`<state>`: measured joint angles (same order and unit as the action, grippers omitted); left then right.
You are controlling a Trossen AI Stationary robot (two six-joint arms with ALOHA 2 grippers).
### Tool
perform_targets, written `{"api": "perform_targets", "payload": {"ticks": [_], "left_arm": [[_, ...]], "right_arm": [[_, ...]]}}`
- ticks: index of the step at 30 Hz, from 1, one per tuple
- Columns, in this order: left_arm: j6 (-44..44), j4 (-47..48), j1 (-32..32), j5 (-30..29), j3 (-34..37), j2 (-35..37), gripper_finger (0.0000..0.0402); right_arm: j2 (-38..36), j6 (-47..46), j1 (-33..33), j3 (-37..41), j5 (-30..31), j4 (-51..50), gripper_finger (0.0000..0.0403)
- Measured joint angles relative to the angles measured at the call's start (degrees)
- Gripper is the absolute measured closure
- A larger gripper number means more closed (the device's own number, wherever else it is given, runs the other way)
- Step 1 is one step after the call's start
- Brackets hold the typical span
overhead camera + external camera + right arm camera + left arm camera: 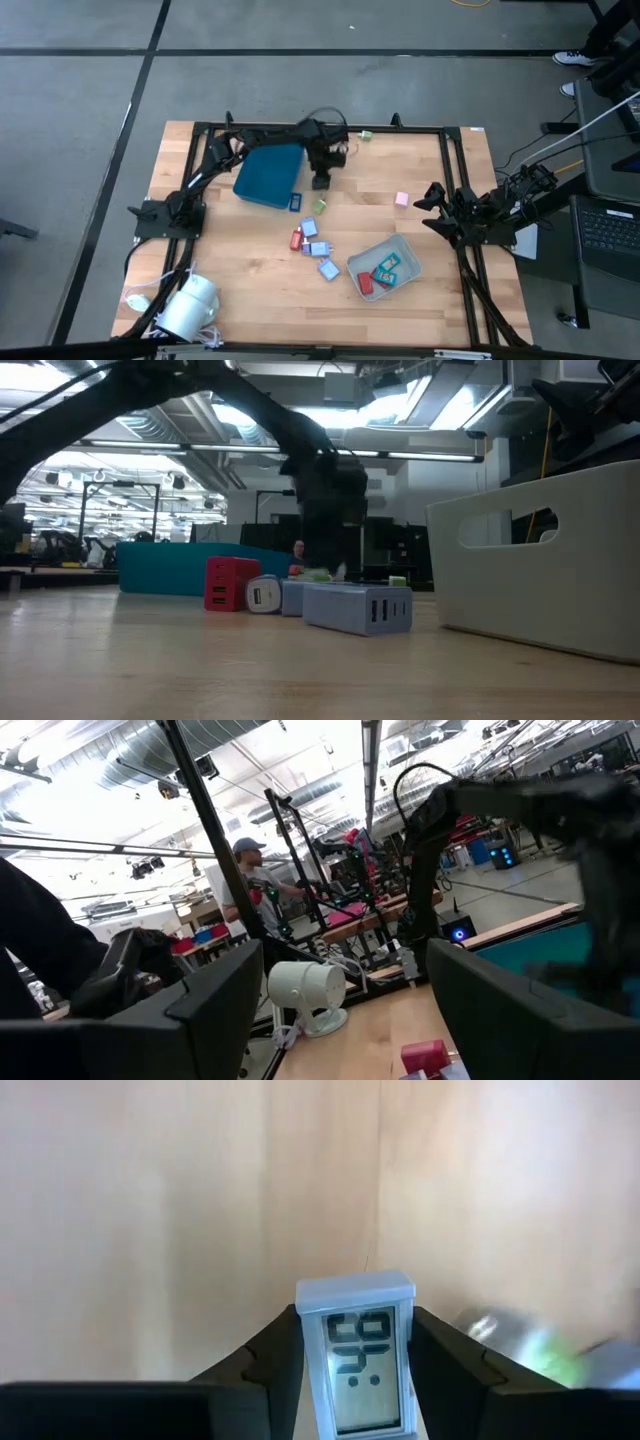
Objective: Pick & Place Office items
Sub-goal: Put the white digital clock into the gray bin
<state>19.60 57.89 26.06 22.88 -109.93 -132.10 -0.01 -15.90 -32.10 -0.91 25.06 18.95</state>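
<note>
My left gripper [320, 181] stands just right of the dark teal tray [270, 175], pointing down, shut on a light blue block with a grey display face [354, 1355]. My right gripper [433, 198] waits open and empty at the table's right side; its fingers stand wide apart in the right wrist view [350, 1020]. Loose items lie flat on the wood mid-table: a blue one [296, 202], a green one [319, 205], a red one [297, 239], light blue ones [318, 248] and a pink one [402, 199]. The pale grey tray [385, 265] holds red and teal items. My left gripper pinches the light blue block by its two long sides [302, 1342] between its two fingers [270, 1365]. The fingers come from above, pointing down, and lie along the block. The block's far end [354, 1289] sticks out past the fingertips, display face toward the camera, above the wood.
A white round device [188, 305] with a cable sits at the near left corner. A small green item [366, 134] lies at the far edge. In the low view a red block [230, 582] and a light blue block [358, 607] stand left of the grey tray [540, 560].
</note>
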Motion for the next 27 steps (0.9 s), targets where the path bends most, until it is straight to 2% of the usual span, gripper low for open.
{"api": "perform_targets", "payload": {"ticks": [4,9,14,17,20,25,27], "left_arm": [[-1.08,-2.27,0.15,7.06,-2.60,0.78,0.0258],[-4.27,-9.02,-2.67,21.29,-4.24,1.14,0.0258],[-6.39,-13.86,-8.56,23.39,-4.24,1.12,0.0258],[-7.39,-15.67,-12.21,23.49,-4.24,1.12,0.0258],[-10.61,-21.18,-14.97,24.16,-4.24,1.12,0.0258],[-21.47,-36.94,-17.90,26.17,-4.24,0.91,0.0258],[-26.76,-42.75,-18.47,26.39,-4.24,0.69,0.0258]], "right_arm": [[0.00,0.30,0.00,-0.02,0.00,1.03,0.0117],[0.00,0.44,0.01,-0.02,0.98,1.21,0.0117],[0.00,3.18,0.00,-0.02,0.32,4.74,0.0117],[0.00,7.41,0.00,-0.02,-6.87,11.20,0.0117],[0.00,9.40,0.00,-0.04,-18.05,17.94,0.0117],[0.00,11.92,0.00,-0.04,-37.05,27.03,0.0117],[0.00,12.47,0.00,-0.04,-42.30,28.25,0.0117]]}}
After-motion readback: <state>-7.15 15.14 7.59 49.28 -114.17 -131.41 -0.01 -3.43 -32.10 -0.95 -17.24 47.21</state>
